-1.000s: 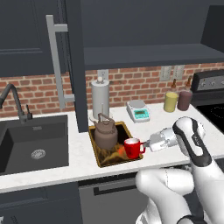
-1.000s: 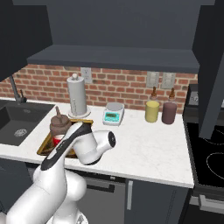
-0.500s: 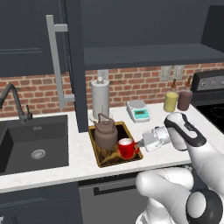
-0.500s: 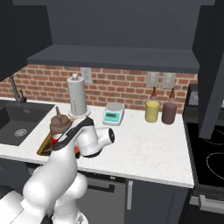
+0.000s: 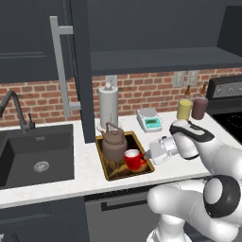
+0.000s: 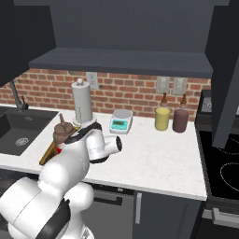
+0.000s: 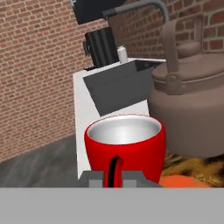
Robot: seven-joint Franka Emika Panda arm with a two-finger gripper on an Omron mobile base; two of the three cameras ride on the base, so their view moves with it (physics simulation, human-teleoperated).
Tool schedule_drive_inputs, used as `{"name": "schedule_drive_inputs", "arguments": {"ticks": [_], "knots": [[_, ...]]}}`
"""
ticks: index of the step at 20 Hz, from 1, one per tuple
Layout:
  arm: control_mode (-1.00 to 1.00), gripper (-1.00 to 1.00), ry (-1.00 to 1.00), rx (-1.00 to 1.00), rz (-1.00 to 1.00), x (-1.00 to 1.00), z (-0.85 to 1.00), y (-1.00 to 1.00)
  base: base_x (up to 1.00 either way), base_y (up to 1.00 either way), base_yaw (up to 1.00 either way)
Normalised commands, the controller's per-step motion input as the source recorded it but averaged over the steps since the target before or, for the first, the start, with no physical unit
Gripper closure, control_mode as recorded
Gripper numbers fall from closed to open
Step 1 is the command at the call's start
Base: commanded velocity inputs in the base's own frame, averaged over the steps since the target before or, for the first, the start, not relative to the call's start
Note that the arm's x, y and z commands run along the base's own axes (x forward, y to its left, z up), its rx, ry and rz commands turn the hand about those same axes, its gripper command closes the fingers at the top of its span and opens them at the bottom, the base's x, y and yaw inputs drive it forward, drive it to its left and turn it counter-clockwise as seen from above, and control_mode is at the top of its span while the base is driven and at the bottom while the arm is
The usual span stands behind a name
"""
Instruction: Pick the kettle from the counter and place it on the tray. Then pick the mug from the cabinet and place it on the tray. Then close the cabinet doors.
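Since a second ago the arm has carried the one red mug (image 5: 133, 159) further left, and now it is over the tray (image 5: 108, 174), just beside the one kettle (image 5: 114, 145) which stands on that tray. At the mug's right side the claw (image 5: 145, 155) is closed on the mug handle, its two fingers (image 7: 95, 178) on both sides of it. Behind on the counter (image 5: 87, 173) stand one silver-white cylinder (image 5: 108, 107), one small scale (image 5: 150, 120) and two bottles (image 5: 185, 107), with one open cabinet door (image 5: 78, 61) above.
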Motion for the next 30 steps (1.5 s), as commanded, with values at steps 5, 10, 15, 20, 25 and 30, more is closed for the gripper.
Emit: {"name": "schedule_drive_inputs", "arguments": {"ticks": [5,10,15,20,25,30], "knots": [[-1.00,1.00,-0.01,0.00,0.04,0.27,-0.22,0.00,0.00,0.00,0.00],[-1.00,1.00,0.00,-0.01,0.03,0.20,-0.17,0.00,0.00,0.00,0.00],[-1.00,1.00,0.00,-0.03,0.02,0.20,-0.17,0.00,0.00,0.00,0.00],[-1.00,1.00,-0.04,-0.02,0.00,0.01,-0.12,0.00,0.00,0.00,0.00],[-1.00,1.00,-0.12,-0.02,0.00,-0.23,-0.07,0.00,0.00,0.00,0.00],[-1.00,1.00,-0.12,-0.04,0.00,-0.21,-0.06,0.01,0.00,0.00,0.00]]}}
